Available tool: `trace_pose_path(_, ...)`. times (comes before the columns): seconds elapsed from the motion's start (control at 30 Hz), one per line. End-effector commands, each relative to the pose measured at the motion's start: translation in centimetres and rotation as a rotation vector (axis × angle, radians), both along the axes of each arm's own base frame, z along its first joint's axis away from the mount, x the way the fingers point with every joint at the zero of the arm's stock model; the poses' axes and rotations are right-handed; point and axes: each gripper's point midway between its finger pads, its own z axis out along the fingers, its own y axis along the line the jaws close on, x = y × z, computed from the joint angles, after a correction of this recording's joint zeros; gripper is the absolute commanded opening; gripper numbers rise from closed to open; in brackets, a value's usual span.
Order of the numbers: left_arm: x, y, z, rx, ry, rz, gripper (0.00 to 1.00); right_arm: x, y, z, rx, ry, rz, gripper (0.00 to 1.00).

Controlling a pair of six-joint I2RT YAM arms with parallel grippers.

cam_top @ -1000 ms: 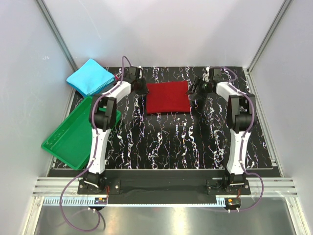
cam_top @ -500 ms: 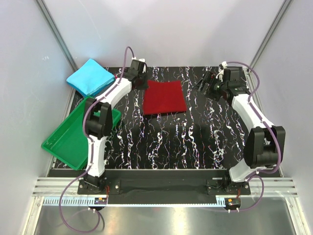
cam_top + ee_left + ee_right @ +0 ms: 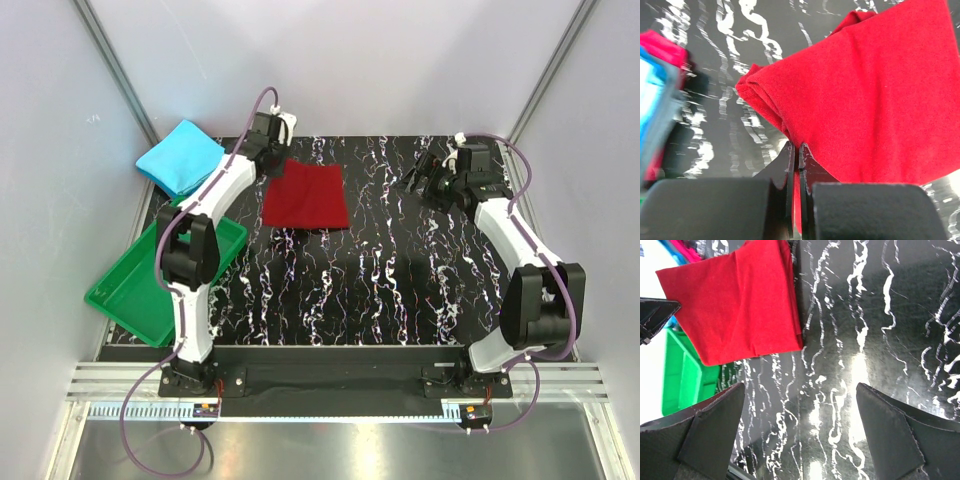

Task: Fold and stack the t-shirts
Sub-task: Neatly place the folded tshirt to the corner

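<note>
Leftward goes the folded red t-shirt [image 3: 306, 195] since a second ago. My left gripper [image 3: 797, 147] pinches its edge, while the right gripper [image 3: 800, 390] stands wide and empty. I judge this the stacking step: next I must lift it onto the blue t-shirt [image 3: 182, 157], far left.

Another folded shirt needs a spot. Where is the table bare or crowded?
Bare: near half of the table, between red t-shirt and arm bases; also the strip between that shirt and the right end effector. Crowded: far left, with cyan t-shirt, green tray and left end effector gripping the red one.
</note>
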Motion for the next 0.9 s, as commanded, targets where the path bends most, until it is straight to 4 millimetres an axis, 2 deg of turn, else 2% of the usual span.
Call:
trace_pose_path(0.0, 1.5, 3.5, 7.9, 0.115, -0.194, -0.069, 0.0, 0.3, 1.0, 3.7, 0.049, -0.11, 0.03, 1.0)
trace_pose_path(0.13, 2.0, 5.3, 10.7, 0.181, -0.25, -0.1, 0.0, 0.6, 1.1, 4.2, 0.052, -0.126, 0.041, 1.0)
trace_pose_path(0.47, -0.2, 8.0, 17.3, 0.32, -0.385, -0.233, 0.0, 0.5, 1.3, 4.3, 0.055, -0.135, 0.054, 1.0)
trace_pose_path(0.53, -0.5, 8.6, 17.8, 0.369, -0.396, -0.268, 0.0, 0.5, 1.2, 4.5, 0.054, -0.14, 0.053, 1.0)
trace_pose_path(0.6, -1.1, 9.3, 19.1, 0.405, -0.423, -0.291, 0.0, 0.4, 1.3, 4.6, 0.053, -0.144, 0.056, 1.0)
trace_pose_path(0.63, -1.4, 9.5, 18.9, 0.411, -0.42, -0.305, 0.0, 0.4, 1.2, 4.7, 0.053, -0.151, 0.056, 1.0)
trace_pose_path(0.67, -1.8, 9.8, 19.7, 0.42, -0.435, -0.308, 0.0, 0.3, 1.2, 4.8, 0.055, -0.152, 0.053, 1.0)
trace_pose_path(0.87, -2.9, 12.6, 21.1, 0.495, -0.459, -0.316, 0.0, 0.2, 1.2, 5.6, 0.052, -0.177, 0.053, 1.0)
